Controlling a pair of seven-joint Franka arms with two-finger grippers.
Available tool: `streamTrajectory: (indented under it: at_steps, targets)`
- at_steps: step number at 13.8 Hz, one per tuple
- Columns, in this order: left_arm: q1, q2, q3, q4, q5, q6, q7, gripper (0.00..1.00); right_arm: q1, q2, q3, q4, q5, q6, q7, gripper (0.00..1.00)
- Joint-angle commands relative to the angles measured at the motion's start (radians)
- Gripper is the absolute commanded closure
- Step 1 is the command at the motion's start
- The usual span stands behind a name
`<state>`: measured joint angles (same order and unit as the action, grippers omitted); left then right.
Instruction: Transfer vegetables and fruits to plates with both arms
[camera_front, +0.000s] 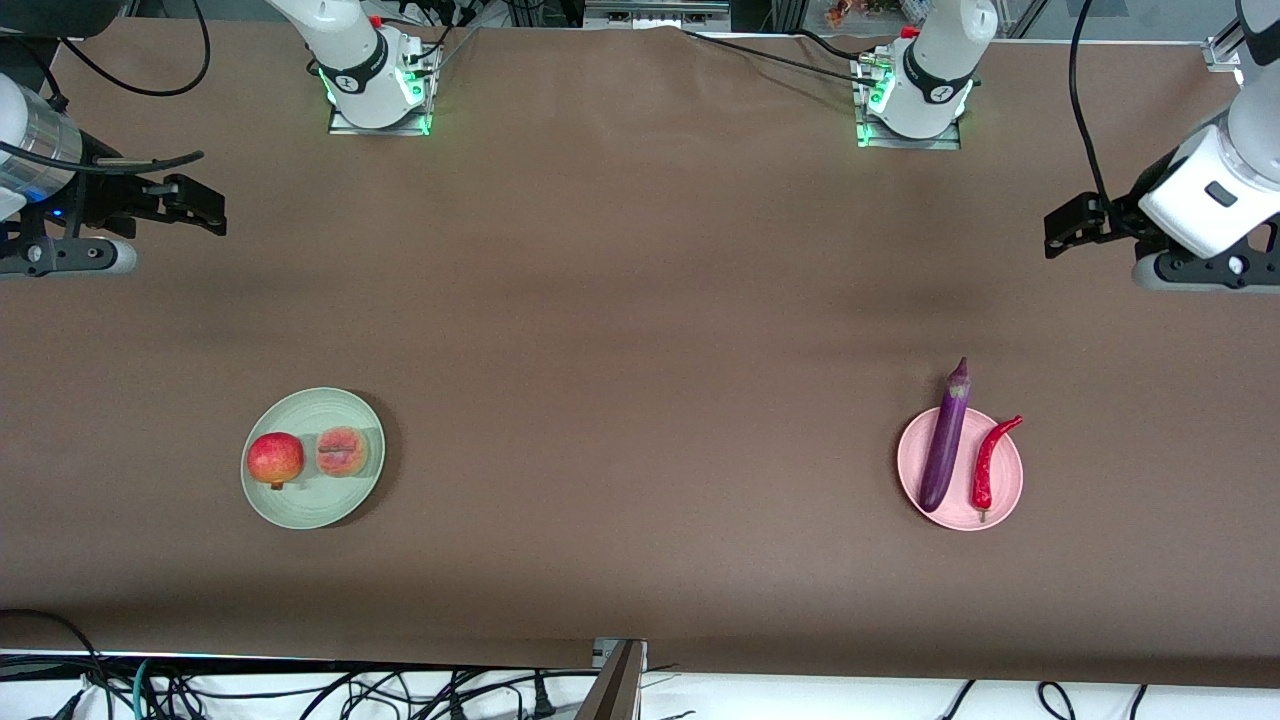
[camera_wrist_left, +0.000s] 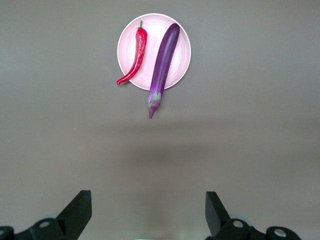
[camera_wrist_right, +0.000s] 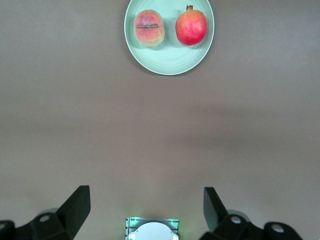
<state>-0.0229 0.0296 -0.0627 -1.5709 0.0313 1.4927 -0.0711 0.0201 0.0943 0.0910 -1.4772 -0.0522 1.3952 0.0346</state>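
Note:
The pale green plate holds a red-yellow fruit and a creased peach side by side. On the pale pink plate lie the purple eggplant and the red chili. The eggplant's stem end and the chili's tip stick out over the rim. My right gripper hangs open and holds nothing, over bare table at the right arm's end. My left gripper is likewise open, holding nothing, at the left arm's end.
A brown cloth covers the table. The right arm's base and the left arm's base stand with green lights along the table edge farthest from the front camera. Cables and a metal post lie past the nearest edge.

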Motion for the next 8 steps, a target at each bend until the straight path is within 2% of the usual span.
streamTrajectory:
  at_steps: [1, 4, 8]
  targets:
    - [0.014, -0.040, 0.001, -0.034, -0.028, 0.026, -0.007, 0.00, 0.000, -0.007, 0.003, -0.011, -0.008, 0.004, 0.001, 0.00]
    - [0.014, -0.040, 0.001, -0.012, -0.028, 0.032, 0.008, 0.00, 0.000, -0.002, 0.003, -0.011, -0.006, 0.005, 0.001, 0.00]
    - [0.064, -0.030, 0.007, 0.020, -0.070, 0.026, 0.040, 0.00, 0.000, -0.002, 0.004, -0.011, -0.006, 0.005, 0.002, 0.00]
